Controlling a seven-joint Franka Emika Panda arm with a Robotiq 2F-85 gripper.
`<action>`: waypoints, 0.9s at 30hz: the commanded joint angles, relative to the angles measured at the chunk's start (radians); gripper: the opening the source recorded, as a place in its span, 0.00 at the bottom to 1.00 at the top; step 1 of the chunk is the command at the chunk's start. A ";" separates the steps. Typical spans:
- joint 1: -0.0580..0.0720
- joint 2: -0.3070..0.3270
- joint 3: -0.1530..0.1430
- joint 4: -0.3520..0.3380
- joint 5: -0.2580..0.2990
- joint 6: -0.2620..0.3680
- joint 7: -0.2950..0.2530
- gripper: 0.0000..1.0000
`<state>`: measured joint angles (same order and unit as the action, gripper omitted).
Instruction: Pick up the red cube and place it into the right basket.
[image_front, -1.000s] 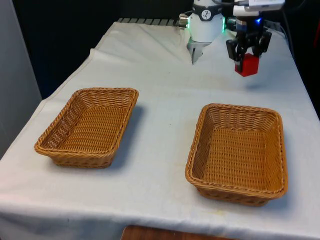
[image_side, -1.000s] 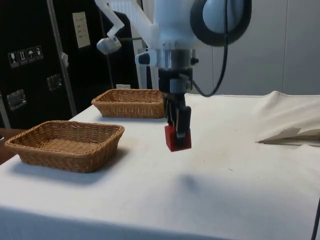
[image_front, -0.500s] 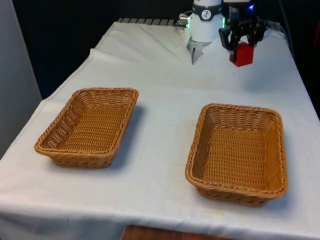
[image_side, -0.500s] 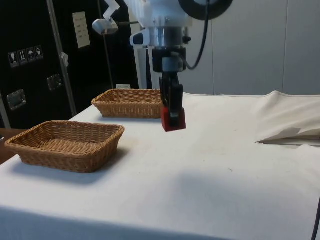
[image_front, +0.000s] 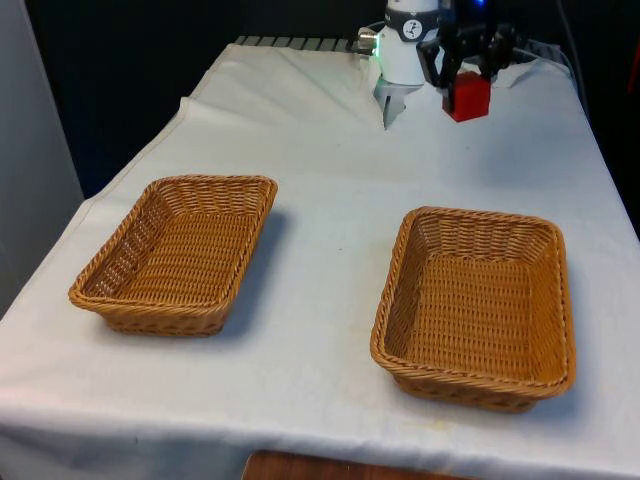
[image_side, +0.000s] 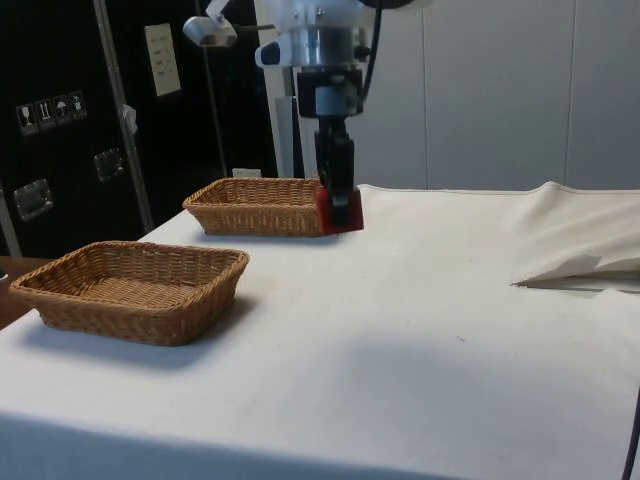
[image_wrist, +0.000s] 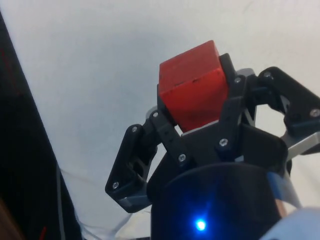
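My gripper (image_front: 467, 82) is shut on the red cube (image_front: 467, 96), holding it well above the white cloth at the table's far end. From the side, the red cube (image_side: 340, 211) hangs under the gripper (image_side: 338, 198), level with the farther basket's rim. The wrist view has the red cube (image_wrist: 192, 85) clamped between the two black fingers (image_wrist: 165, 131), with bare cloth behind it. The right basket (image_front: 477, 304) is a brown wicker tray at the front view's right, nearer the camera than the cube.
A second wicker basket (image_front: 180, 250) lies at the front view's left. In the side view the two baskets (image_side: 130, 288) (image_side: 260, 205) stand one behind the other. Rumpled cloth (image_side: 580, 250) rises at the side view's right.
The gripper has lifted the red cube higher and carried it towards the front view's left, further towards the robot's base. The fingers stay shut on it.
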<state>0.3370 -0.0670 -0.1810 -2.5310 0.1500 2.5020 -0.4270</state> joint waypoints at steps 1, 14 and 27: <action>-0.006 -0.003 -0.009 0.010 -0.010 -0.020 -0.001 0.01; -0.010 0.003 -0.066 0.056 -0.004 -0.065 -0.029 0.01; -0.015 0.030 -0.126 0.105 0.000 -0.084 -0.064 0.01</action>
<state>0.3260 -0.0400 -0.3070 -2.4320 0.1500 2.4310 -0.4870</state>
